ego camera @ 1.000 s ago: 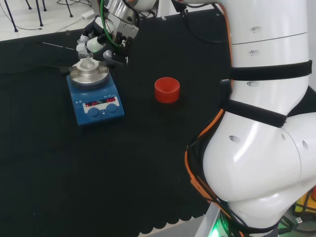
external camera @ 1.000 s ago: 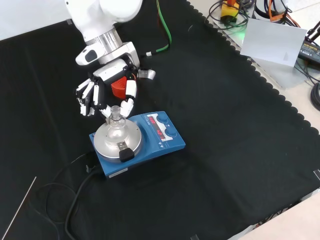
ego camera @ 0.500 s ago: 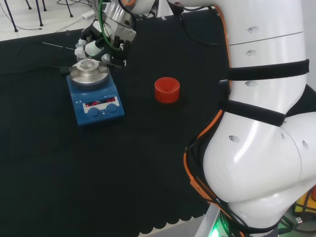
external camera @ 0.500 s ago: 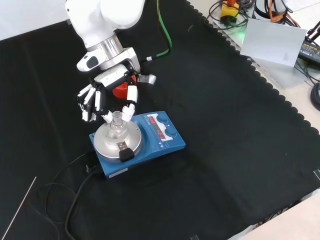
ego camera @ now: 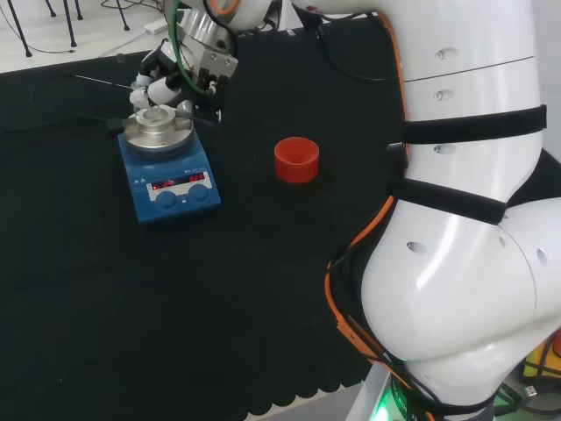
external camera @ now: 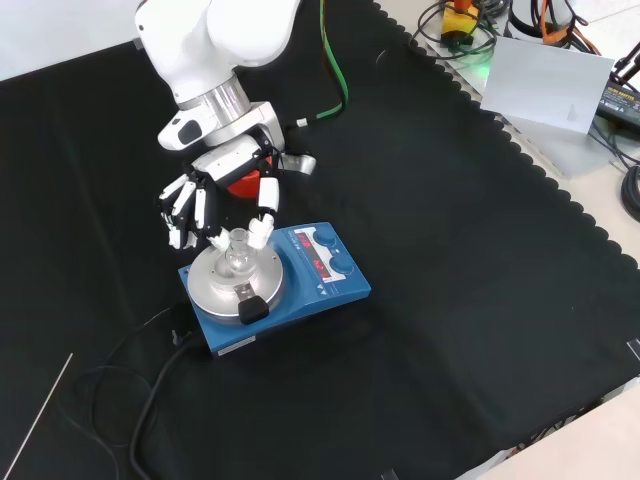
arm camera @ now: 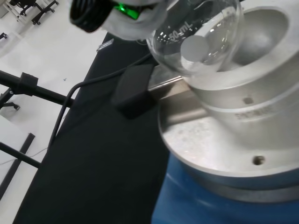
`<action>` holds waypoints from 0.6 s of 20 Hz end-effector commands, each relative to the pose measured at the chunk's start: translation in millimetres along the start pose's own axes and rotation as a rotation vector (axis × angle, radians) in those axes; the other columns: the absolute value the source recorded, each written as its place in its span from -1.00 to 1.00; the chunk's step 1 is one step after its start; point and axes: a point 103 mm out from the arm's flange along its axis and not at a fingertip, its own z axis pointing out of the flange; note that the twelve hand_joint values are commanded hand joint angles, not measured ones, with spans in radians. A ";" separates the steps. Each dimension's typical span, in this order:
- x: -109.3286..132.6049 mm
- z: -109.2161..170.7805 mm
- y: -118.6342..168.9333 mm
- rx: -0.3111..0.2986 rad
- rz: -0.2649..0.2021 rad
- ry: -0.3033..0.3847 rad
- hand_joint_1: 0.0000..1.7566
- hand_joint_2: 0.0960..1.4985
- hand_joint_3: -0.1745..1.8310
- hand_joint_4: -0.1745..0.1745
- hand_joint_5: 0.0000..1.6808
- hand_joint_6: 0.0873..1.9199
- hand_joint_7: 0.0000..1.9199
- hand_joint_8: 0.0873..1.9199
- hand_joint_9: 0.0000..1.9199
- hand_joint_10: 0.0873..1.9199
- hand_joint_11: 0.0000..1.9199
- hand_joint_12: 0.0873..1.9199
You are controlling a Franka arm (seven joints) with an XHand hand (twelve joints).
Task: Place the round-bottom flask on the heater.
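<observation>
Item: flask (arm camera: 196,35). Clear glass, round-bottomed; its bulb is held over the rim of the bowl of the metal block (arm camera: 243,93) on the heater (external camera: 285,285), directly under my robot hand. In the wrist view the bulb overlaps the bowl's rim, with print on the glass. In the front view the neck (external camera: 238,240) stands upright between my fingertips.

Item: my robot hand (external camera: 215,205). It hangs above the back of the heater. The thumb (external camera: 264,212) reaches down on one side of the flask neck and the fingers (external camera: 185,212) are spread on the other side, only slightly bent. From the front view, the tips lie against the neck. No finger is curled round the glass, but the robot hand still holds the flask by its neck. In the head view the same robot hand (ego camera: 162,74) sits just behind the block.

Item: heater. Blue case, silver top plate, a lit red display and two blue knobs (ego camera: 180,196) on the side away from my robot hand in the head view. A black plug (arm camera: 133,91) is fixed at the plate's edge, with a black cable (external camera: 150,380) trailing across the desk (external camera: 450,330).

Item: red ring stand (ego camera: 296,160). It stands on the cloth, well apart from the heater, off to the right of my robot hand in the head view. In the front view it shows partly behind my palm (external camera: 240,183).

Item: thin rod (external camera: 38,415). It lies on the cloth, far from my robot hand.
</observation>
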 end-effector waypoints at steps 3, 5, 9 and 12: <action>-2.0 0.7 1.3 0.000 0.004 -0.019 0.23 -0.09 -0.18 0.99 0.32 -0.06 -0.55 -0.48 -0.42 -0.48 -0.90 0.37; -2.6 0.6 1.5 0.001 0.004 -0.019 0.23 -0.09 -0.18 0.99 0.32 -0.06 -0.55 -0.48 -0.42 -0.48 -0.90 0.37; -4.1 0.0 2.2 0.005 0.008 -0.009 0.23 -0.09 -0.18 0.99 0.32 -0.06 -0.55 -0.48 -0.41 -0.48 -0.90 0.37; -10.7 -2.6 5.3 0.007 0.011 0.009 0.23 -0.09 -0.17 0.99 0.32 -0.06 -0.55 -0.48 -0.41 -0.48 -0.90 0.37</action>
